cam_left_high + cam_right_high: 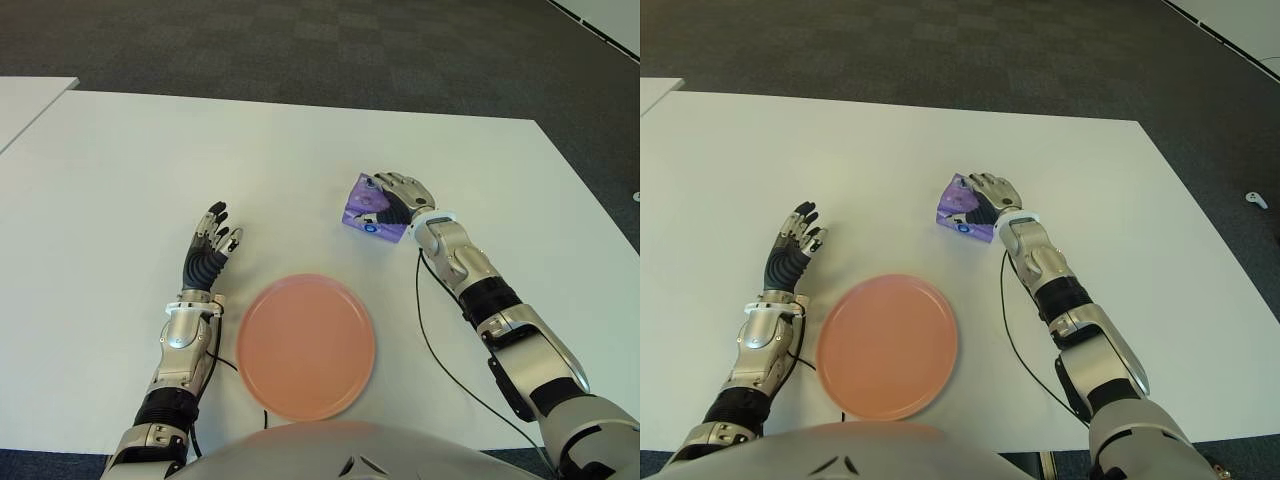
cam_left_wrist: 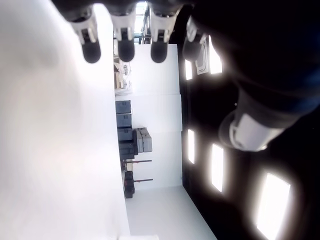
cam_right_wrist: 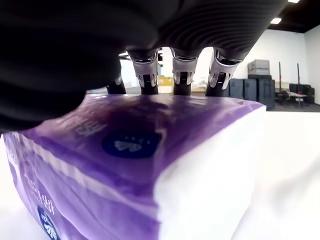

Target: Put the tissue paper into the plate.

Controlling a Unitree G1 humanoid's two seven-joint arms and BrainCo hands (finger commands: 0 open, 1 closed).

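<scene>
My right hand over the tissue pack mid-desk, plate empty at the near edge, my left hand beside it, fingers apart.

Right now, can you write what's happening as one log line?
right hand: reaching around tissue pack on table | plate: empty | left hand: open, idle

A white table stands on dark checkered carpet.
</scene>
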